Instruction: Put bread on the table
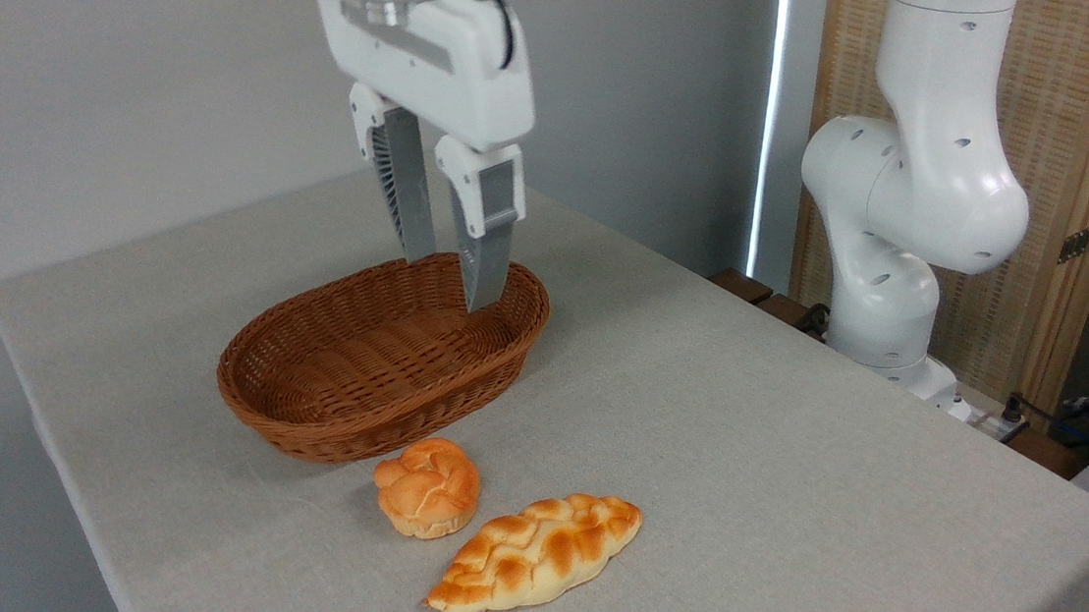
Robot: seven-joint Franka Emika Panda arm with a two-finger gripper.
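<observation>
1. Hand (451,284): hangs from the top of frame, fingers pointing down, tips in front of the far rim of the basket (382,363). Can't tell from this one view whether the tips are inside the basket or just above it.
2. Hand state: fingers spread, a clear gap between them, nothing pinched. Left finger (404,185) shows a ribbed grey pad; the right one is white up top and grey at the tip.
3. Bread (535,553): long braided loaf, golden-orange crust with pale creases, lying flat on the surface (785,485). It sits in front of the basket and to its right, well clear of the hand. Long axis runs diagonally, near end pointing lower left, far end upper right.
4. Bun (428,486): small round knotted roll, also on the surface, just in front of the basket's near wall. Its right side is just beside the loaf's upper left flank; can't tell if they touch.
5. Basket: brown oval wicker, upright on the surface, interior looks empty from this angle.
6. Surface: light grey-beige cloth, rounded corner at left.
7. Arm base (908,210): white Panda joints stand at the far right edge of the surface, in front of a wood and woven-panel screen (1081,146).
</observation>
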